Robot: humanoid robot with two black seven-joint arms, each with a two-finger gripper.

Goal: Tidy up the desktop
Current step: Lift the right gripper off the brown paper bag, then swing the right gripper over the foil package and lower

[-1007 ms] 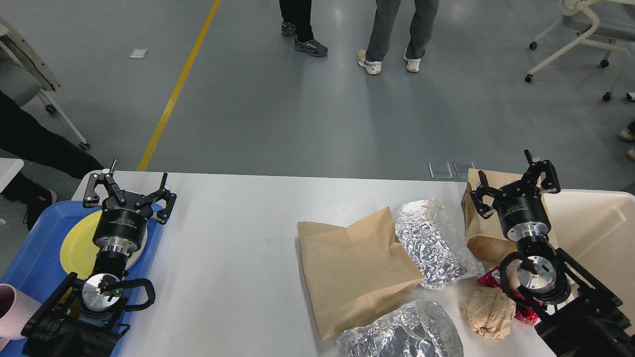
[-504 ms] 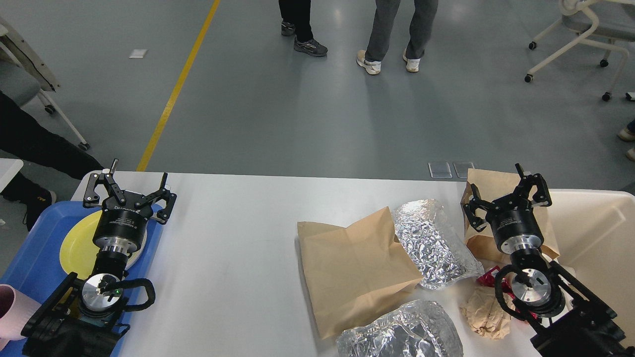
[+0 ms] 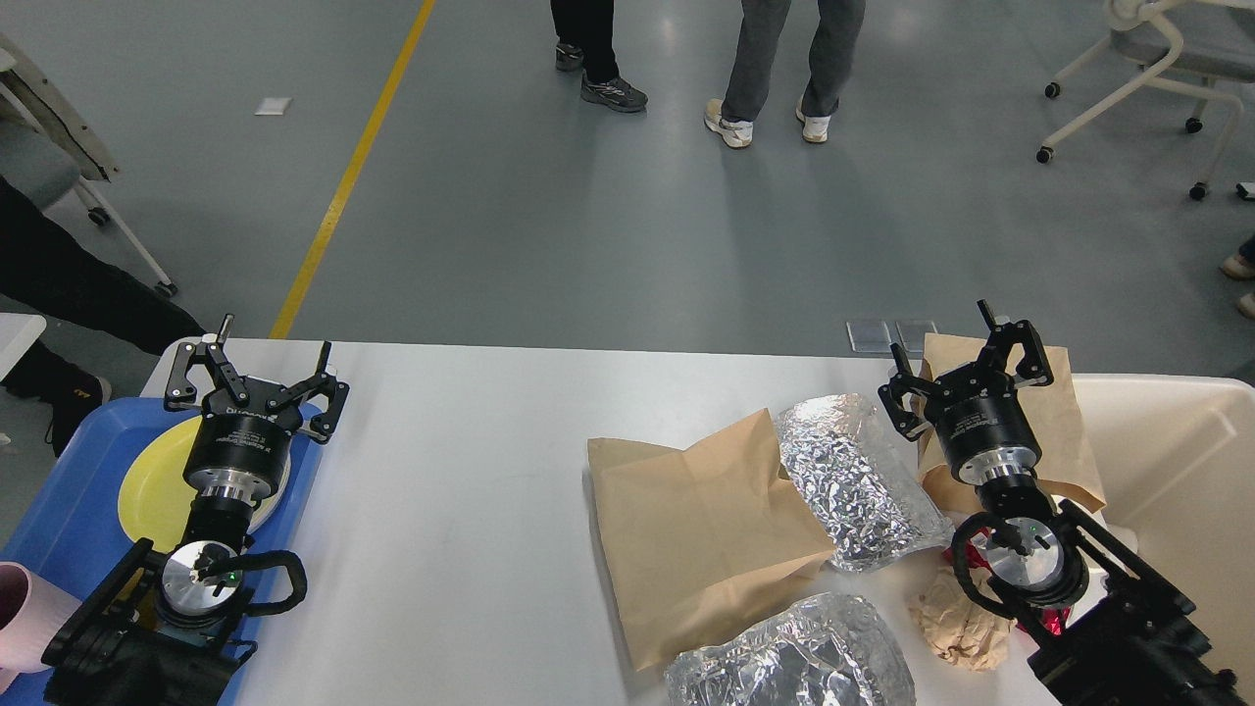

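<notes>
Below both grippers spreads the white counter [image 3: 461, 510], its right half strewn with a tan paper bag [image 3: 701, 534] and a foil pouch [image 3: 853, 480]. From the head view, the left gripper [image 3: 257, 368] hangs over a blue tray [image 3: 59, 510], fingers apart, empty; the right gripper [image 3: 966, 373] hangs over a second brown bag [image 3: 1054, 431] near a cream bin [image 3: 1177, 461], fingers spread, empty. Small writing on both wrists is unreadable

Pink cup [image 3: 25, 613] cut by left edge. Lower foil bag [image 3: 789, 655] cut by bottom edge. Red wrapper [image 3: 966, 559] mostly hidden behind right arm. Yellow plate [image 3: 157, 476] partly hidden behind left arm. Cream bin [image 3: 1186, 461] runs off right edge. Standing people visible legs only.
</notes>
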